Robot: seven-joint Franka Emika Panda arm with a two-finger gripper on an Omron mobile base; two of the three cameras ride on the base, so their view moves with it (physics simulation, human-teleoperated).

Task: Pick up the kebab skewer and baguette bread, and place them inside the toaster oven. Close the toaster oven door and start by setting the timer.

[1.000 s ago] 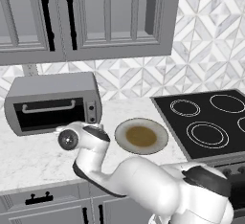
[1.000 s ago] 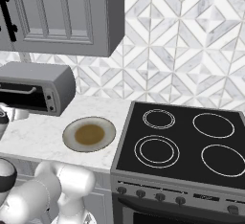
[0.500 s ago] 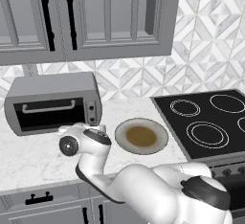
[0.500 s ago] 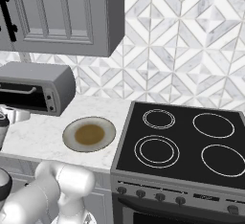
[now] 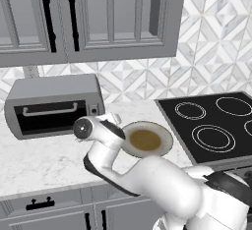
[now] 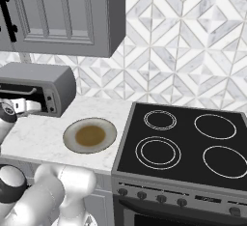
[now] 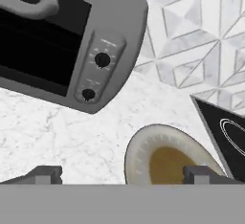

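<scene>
While the pincer [image 7: 122, 174] stood spread and empty, the toaster oven door [image 5: 49, 117] looked rigid, best gripped mid-handle.

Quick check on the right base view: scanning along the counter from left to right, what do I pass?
Toaster oven → round plate on the marble counter → black stovetop with four ring burners.

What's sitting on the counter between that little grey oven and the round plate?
Nothing: in the hand view, bare marble counter separates the toaster oven from the plate.
</scene>
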